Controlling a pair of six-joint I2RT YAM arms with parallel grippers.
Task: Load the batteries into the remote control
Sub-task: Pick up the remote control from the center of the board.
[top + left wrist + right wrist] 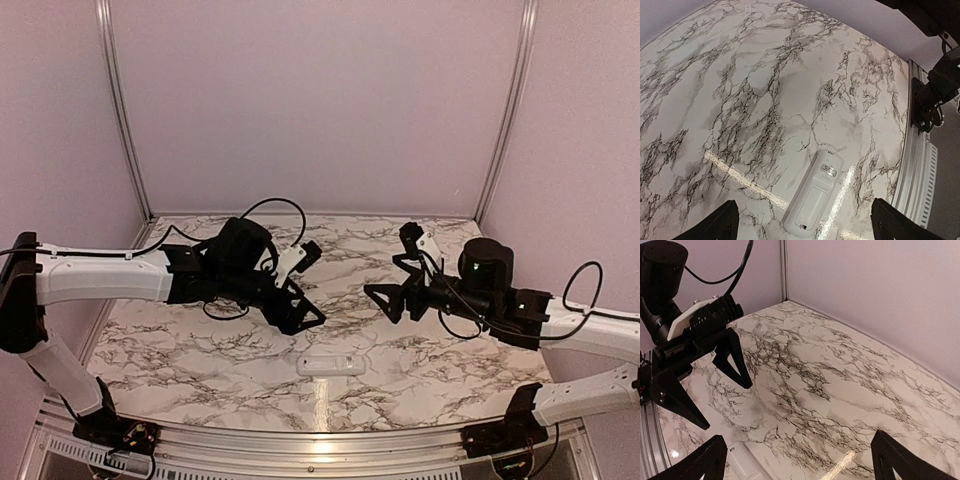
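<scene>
The white remote control [331, 365] lies back-up on the marble table near the front edge, its battery cover closed. It shows in the left wrist view [815, 195] and partly in the right wrist view [742, 461]. No batteries are in view. My left gripper [303, 315] hovers open and empty just behind and left of the remote, its jaws wide apart either side of it in the left wrist view [804, 201]. My right gripper [385, 302] is open and empty, behind and right of the remote, over bare marble [799, 436].
The marble table [200, 340] is enclosed by pale walls with aluminium posts [120, 110]. A metal rail [915, 150] runs along the front edge. The two grippers face each other, a short gap apart; the left one shows in the right wrist view [726, 405].
</scene>
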